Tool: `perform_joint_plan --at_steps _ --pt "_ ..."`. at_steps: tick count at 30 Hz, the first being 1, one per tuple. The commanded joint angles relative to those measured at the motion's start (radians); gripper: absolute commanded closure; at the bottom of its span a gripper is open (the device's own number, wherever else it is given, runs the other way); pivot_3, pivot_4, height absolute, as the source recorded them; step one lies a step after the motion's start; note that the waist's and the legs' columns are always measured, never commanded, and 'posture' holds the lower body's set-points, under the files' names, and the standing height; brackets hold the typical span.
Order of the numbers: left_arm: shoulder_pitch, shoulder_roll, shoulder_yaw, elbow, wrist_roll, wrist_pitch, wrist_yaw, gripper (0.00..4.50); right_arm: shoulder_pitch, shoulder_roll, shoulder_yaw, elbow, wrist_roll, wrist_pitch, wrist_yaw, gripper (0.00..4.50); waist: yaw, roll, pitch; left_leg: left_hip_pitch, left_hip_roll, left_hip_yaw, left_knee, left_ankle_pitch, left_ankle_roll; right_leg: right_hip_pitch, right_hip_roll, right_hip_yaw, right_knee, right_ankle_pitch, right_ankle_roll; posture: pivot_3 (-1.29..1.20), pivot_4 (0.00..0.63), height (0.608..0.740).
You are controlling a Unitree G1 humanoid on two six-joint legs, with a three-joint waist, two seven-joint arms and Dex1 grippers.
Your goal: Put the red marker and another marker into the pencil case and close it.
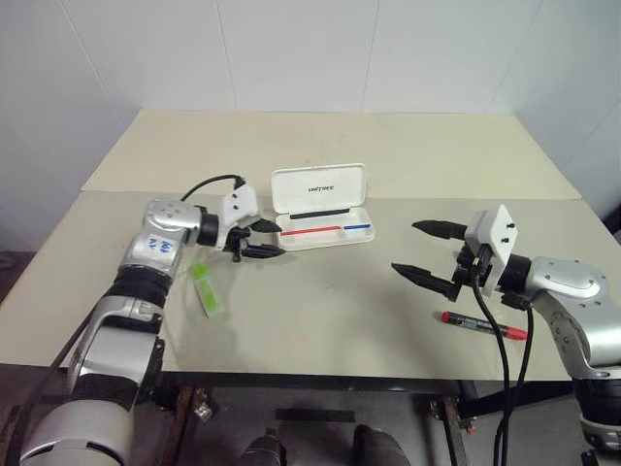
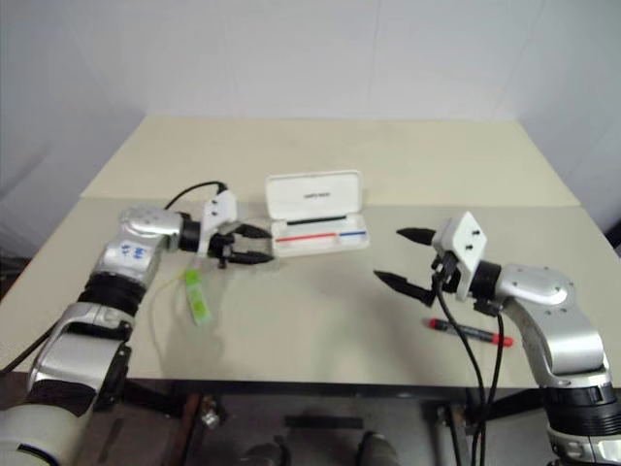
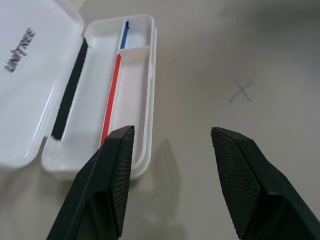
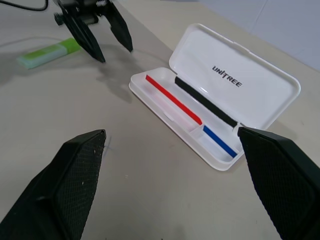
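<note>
The white pencil case [image 1: 318, 186] lies open at the table's middle, its lid tilted back and its tray [image 1: 359, 236] showing a red-and-blue stripe. My left gripper [image 1: 264, 238] hovers just off the tray's left end, open, with nothing between its fingers. The light-green highlighter [image 1: 206, 289] lies on the table below my left forearm. Near the front right edge lies the red marker [image 1: 483, 325], just below my right gripper [image 1: 427, 250], which is open wide and empty. The right wrist view shows the case [image 4: 250, 85], the highlighter [image 4: 47, 54] and the left gripper [image 4: 116, 54].
A faint X mark [image 3: 242, 91] is drawn on the beige table in front of the case. A second tabletop [image 1: 340, 141] adjoins behind, with a white wall beyond. Black cables hang from my right wrist [image 1: 505, 349] past the table's front edge.
</note>
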Motion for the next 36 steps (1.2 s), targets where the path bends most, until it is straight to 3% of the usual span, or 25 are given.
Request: perform_joint_plan --at_steps 1,13,27,35,36 --pt "-0.064 -0.027 -0.016 0.061 0.043 -0.029 0.038 1.95 -0.008 0.012 -0.011 -0.055 0.003 -0.018 -0.020 0.00 -0.004 0.000 0.000 0.000 0.000 0.000 0.000 0.000 0.000 0.000 0.000 0.000 0.000 0.000 0.000 0.00 0.150 0.740" --pt "-0.137 -0.119 -0.054 0.288 0.153 -0.097 0.133 1.95 0.040 -0.013 -0.050 -0.111 0.021 -0.001 -0.020 0.00 -0.002 -0.001 0.001 0.000 0.000 0.001 0.000 0.000 0.000 0.000 0.000 0.001 0.000 0.000 0.000 0.00 0.150 0.740" --pt "-0.173 -0.174 -0.056 0.411 0.210 -0.078 0.227 1.95 0.110 -0.100 -0.130 -0.153 0.059 0.025 0.011 0.00 0.001 -0.002 0.001 0.000 0.000 0.002 0.001 -0.001 0.001 0.000 0.000 0.001 0.000 0.000 0.001 0.00 0.150 0.740" --pt "-0.170 -0.169 -0.055 0.432 0.227 -0.076 0.251 4.48 0.106 -0.143 -0.156 -0.131 0.069 0.029 0.038 0.00 -0.001 -0.002 0.001 0.001 0.000 0.003 0.000 -0.001 0.001 0.000 0.000 0.002 0.000 0.000 0.001 0.00 0.150 0.740" --pt "-0.168 -0.168 -0.054 0.433 0.227 -0.075 0.253 4.48 0.103 -0.143 -0.156 -0.131 0.069 0.031 0.037 0.00 -0.001 -0.002 0.001 0.001 0.000 0.003 0.001 -0.001 0.001 0.000 0.000 0.002 0.000 0.000 0.001 0.00 0.150 0.740"
